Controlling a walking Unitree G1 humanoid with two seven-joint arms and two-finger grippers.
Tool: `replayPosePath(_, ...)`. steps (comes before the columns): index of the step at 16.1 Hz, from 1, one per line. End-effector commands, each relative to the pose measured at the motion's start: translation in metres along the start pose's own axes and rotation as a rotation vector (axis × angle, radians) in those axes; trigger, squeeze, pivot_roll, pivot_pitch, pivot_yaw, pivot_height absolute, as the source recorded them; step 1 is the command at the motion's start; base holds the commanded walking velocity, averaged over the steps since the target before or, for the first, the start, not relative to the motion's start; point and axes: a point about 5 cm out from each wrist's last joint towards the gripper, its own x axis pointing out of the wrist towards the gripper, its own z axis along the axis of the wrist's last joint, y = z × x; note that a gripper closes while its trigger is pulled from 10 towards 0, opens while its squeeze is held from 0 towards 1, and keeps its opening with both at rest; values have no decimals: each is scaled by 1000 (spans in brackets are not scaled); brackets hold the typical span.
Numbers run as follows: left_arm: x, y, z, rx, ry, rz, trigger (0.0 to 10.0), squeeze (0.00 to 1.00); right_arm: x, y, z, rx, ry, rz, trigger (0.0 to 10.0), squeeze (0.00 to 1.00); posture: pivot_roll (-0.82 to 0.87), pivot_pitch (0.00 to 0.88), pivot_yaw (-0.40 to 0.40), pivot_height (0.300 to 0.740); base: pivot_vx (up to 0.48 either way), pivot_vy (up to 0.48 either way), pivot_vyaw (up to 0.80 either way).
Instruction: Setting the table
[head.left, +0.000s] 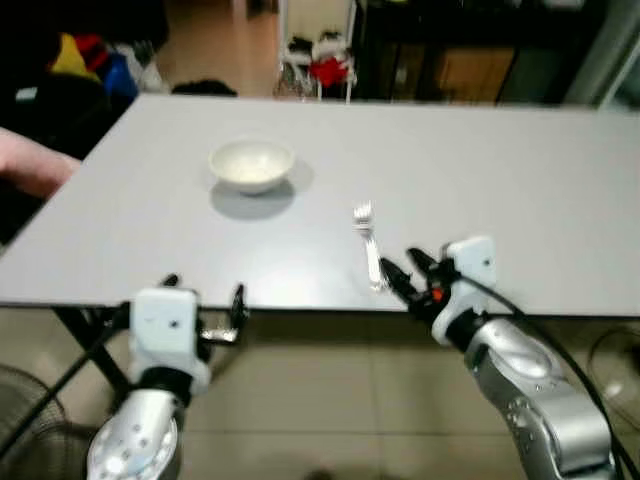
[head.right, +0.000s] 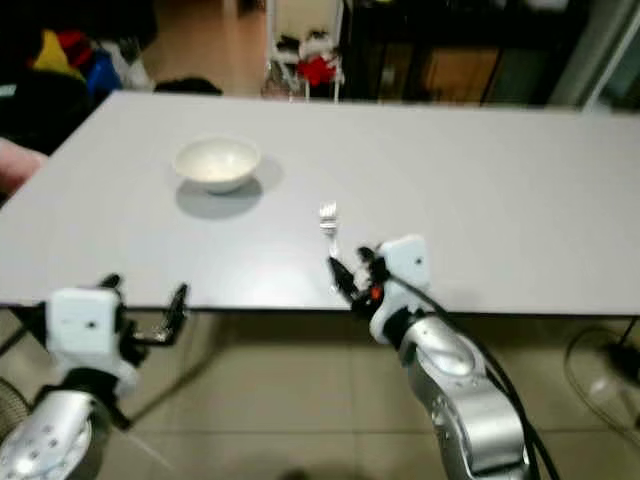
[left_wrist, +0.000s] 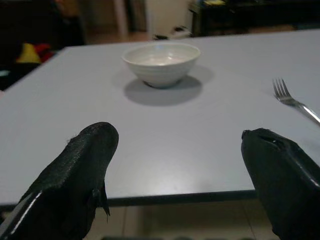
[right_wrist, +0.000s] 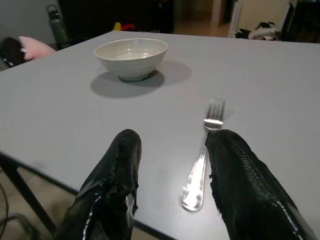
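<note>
A white bowl (head.left: 251, 163) stands on the grey table (head.left: 520, 180), left of centre. A silver fork (head.left: 369, 245) lies to its right, handle toward the near edge. My right gripper (head.left: 405, 272) hovers open at the table's front edge, just right of the fork's handle end (right_wrist: 192, 192); nothing sits between its fingers (right_wrist: 117, 170). My left gripper (head.left: 205, 300) is open in front of the near edge at the left, pointing at the bowl (left_wrist: 161, 62) with the fork (left_wrist: 295, 102) off to one side.
A pink cushion-like thing rests beyond the table's left edge. Dark furniture and red and white items (head.left: 320, 60) stand beyond the far edge. Tiled floor (head.left: 330, 400) lies below me. A cable (head.left: 600, 350) trails at the right.
</note>
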Motion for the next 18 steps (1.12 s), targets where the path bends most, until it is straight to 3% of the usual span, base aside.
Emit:
replayPosePath(1, -3, -2, 1, -4, -5, 12, 10000, 0, -4, -6, -3, -17, 18, -22, 10000, 0, -50, 0, 15, 740, 0, -480, 0)
replayPosePath(3, -9, -3, -1, -3, 5, 13, 10000, 0, -7, -8, -6, 6, 26, -34, 10000, 0, -45, 0, 16, 740, 0, -480, 0)
replayPosePath(5, -10, -3, 0, 6, 0, 11, 10000, 0, -9, -5, -6, -71, 33, 18, 10000, 0, -45, 0, 18, 740, 0, -446, 0)
replayPosePath(7, -11, -3, 0, -3, 2, 10, 10000, 0, -11, -1, -6, -82, 26, 70, 10000, 0, -45, 0, 18, 740, 0, 0, 800)
replayPosePath(9, -12, -4, 0, 75, -4, -36, 10000, 0, -14, 1, -6, -67, 12, 115, 10000, 0, -37, 0, 22, 740, 0, 0, 800)
replayPosePath(18, -2, 5, 9, 118, -65, -8, 10000, 0, -24, -17, -5, -5, -73, -112, 10000, 0, -63, 0, 78, 740, 0, 0, 800)
